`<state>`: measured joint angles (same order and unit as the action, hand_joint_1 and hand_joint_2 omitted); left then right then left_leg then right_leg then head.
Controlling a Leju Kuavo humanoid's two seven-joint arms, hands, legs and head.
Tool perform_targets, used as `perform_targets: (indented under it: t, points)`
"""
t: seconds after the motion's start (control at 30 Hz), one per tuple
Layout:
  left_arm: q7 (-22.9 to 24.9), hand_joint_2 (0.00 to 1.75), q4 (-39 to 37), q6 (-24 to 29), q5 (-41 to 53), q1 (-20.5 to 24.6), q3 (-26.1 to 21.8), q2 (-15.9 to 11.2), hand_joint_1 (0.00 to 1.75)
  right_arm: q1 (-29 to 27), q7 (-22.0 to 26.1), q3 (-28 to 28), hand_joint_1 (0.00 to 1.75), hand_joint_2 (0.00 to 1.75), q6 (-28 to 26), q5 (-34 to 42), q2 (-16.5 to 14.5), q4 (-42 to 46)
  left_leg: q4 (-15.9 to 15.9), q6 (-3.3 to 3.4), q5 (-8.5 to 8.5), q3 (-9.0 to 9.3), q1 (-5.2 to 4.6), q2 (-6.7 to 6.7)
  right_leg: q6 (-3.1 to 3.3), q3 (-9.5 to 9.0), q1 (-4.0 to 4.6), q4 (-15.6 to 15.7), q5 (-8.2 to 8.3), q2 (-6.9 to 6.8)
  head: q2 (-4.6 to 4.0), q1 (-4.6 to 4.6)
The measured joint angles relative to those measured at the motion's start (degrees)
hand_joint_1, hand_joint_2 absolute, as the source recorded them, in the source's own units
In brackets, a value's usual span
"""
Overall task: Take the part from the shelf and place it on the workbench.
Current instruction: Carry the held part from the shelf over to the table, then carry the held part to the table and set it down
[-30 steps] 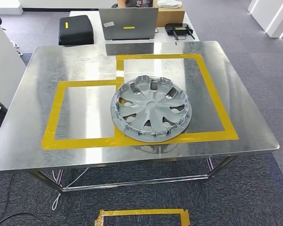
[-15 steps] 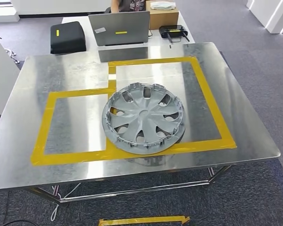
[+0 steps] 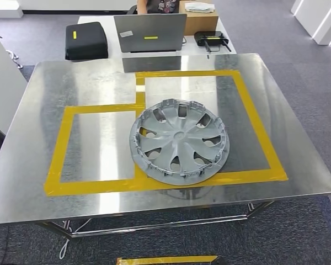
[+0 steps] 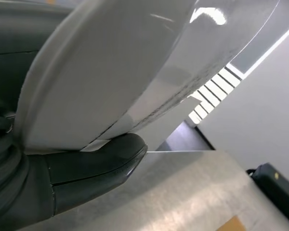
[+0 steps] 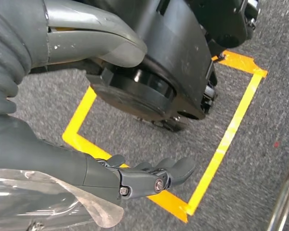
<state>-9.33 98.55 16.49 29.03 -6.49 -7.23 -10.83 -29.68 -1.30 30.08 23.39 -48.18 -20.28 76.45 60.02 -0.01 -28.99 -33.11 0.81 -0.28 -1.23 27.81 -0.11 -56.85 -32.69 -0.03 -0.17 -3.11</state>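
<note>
The part, a silver-grey wheel cover (image 3: pixel 180 141), lies flat on the steel workbench (image 3: pixel 280 110), over the front edge of the right yellow-taped field. My right hand (image 5: pixel 110 173) hangs low over the grey carpet, its dark fingers (image 5: pixel 161 175) stretched out and nothing in them. In the left wrist view my left hand (image 4: pixel 81 173) shows a dark finger stretched out under a broad pale curved plastic piece, which the hand is holding.
Behind the workbench stands a white desk with a laptop (image 3: pixel 150 32), a black bag (image 3: pixel 86 40), a cardboard box (image 3: pixel 201 21) and a person seated (image 3: pixel 158 5). A yellow tape square (image 5: pixel 223 144) marks the floor. A white panel (image 3: pixel 1 83) stands at the left.
The whole head view has swayed left, then back right and slightly down, so the camera moved. The wheel cover lies in the same spot on the workbench.
</note>
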Motion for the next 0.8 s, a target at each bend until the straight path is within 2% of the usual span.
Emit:
perform_targets:
  t: [0.17,0.4,0.57,0.7,0.8]
  points:
    - [2.7,1.75,-9.0,-4.1,7.9,8.3,4.5,-3.6,1.75,1.7,3.3,1.4,0.0,1.75,2.1,-3.6,1.0,-2.2,0.0,0.17,0.1,0.08,-0.01,0.0,-0.37,-0.05,-0.01,0.0,0.13,-0.01,0.0,0.02]
    - [4.3,1.75,-17.7,-5.6,13.8,17.5,11.0,-4.8,1.75,3.4,5.4,2.9,0.0,1.75,2.3,-6.6,2.3,-5.3,-0.1,0.12,0.19,0.19,0.06,0.03,-0.41,-0.09,0.05,0.0,0.16,-0.04,0.0,0.02]
    - [5.1,1.75,-23.8,-6.0,17.6,24.0,15.9,-3.9,1.75,4.6,6.7,3.7,0.0,1.75,2.2,-8.6,2.4,-7.0,-0.2,0.06,0.26,0.22,0.07,0.05,-0.41,-0.15,0.06,0.0,0.17,0.02,0.0,0.03]
    - [6.1,1.75,-29.0,-7.0,20.8,29.4,20.2,-1.6,1.75,5.7,7.7,4.2,0.0,1.75,1.8,-10.1,2.5,-8.4,-0.2,0.05,0.27,0.23,0.07,0.02,-0.41,-0.08,0.06,0.0,0.17,-0.01,0.0,0.03]
    - [6.4,1.75,-33.3,-9.7,25.0,33.4,24.6,0.4,1.75,6.6,8.5,4.9,0.0,1.75,1.3,-11.6,2.6,-9.7,-0.2,0.05,0.27,0.23,0.06,0.02,-0.42,-0.14,0.05,0.0,0.17,-0.03,0.0,0.03]
